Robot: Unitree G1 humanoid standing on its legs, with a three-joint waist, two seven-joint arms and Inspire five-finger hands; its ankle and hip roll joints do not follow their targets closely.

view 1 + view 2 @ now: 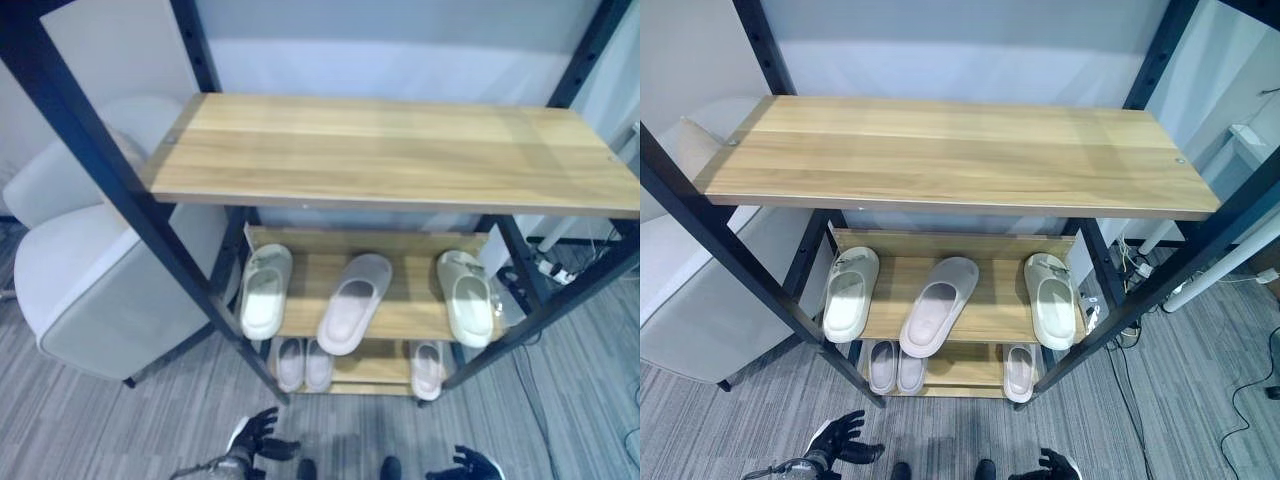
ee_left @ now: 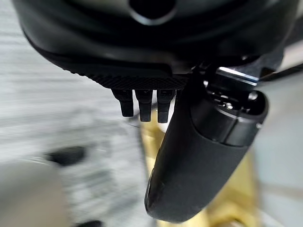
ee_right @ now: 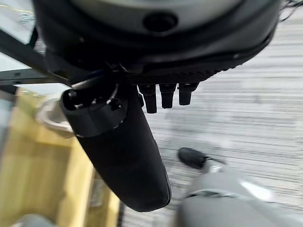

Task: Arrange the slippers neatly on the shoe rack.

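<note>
The shoe rack (image 1: 390,150) has a bare wooden top shelf and black posts. On its middle shelf (image 1: 410,310) a cream slipper (image 1: 265,290) lies at the left and another cream slipper (image 1: 467,297) at the right. Between them a pale pink slipper (image 1: 355,300) lies askew, its end past the front edge. On the bottom shelf two pale slippers (image 1: 303,363) sit side by side at the left and one more slipper (image 1: 428,368) at the right. My left hand (image 1: 255,435) and right hand (image 1: 475,465) hang low before the rack, both open and holding nothing, thumbs (image 2: 199,156) (image 3: 123,151) straight.
A pale grey armchair (image 1: 90,270) stands close against the rack's left side. Cables and a power strip (image 1: 555,268) lie on the floor at the rack's right. Grey carpet (image 1: 100,420) runs in front of the rack.
</note>
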